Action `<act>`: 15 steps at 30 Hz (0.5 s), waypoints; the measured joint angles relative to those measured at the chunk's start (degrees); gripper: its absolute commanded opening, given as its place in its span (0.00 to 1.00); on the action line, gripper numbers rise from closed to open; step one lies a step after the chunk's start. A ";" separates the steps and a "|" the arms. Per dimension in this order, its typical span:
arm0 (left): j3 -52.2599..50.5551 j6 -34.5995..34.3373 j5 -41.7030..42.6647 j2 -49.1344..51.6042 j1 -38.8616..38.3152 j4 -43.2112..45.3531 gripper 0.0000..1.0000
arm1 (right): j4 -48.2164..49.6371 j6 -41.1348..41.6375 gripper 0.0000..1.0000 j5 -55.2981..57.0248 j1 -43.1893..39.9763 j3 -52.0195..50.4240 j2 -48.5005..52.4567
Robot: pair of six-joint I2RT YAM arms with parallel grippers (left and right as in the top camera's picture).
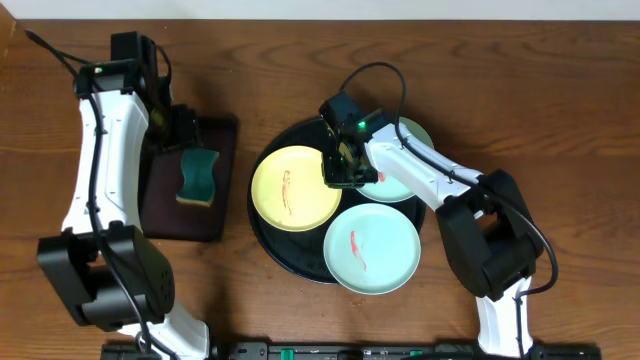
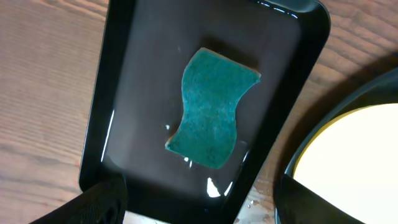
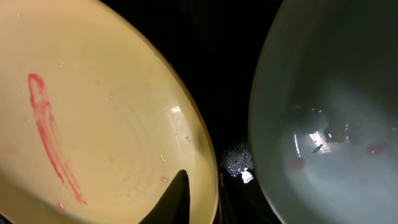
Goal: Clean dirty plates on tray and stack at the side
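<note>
Yellow plate (image 1: 293,187) lies on the tray (image 1: 272,246), its right rim just under my right gripper (image 1: 345,172), the nearer arm; whether those jaws pinch it I cannot tell. My left gripper (image 2: 202,202) hangs spread over the sponge (image 2: 211,107).
</note>
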 measured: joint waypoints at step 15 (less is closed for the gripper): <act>0.00 0.74 0.00 1.66 0.00 1.05 0.75 | 0.22 0.90 0.01 3.15 1.60 -0.13 1.84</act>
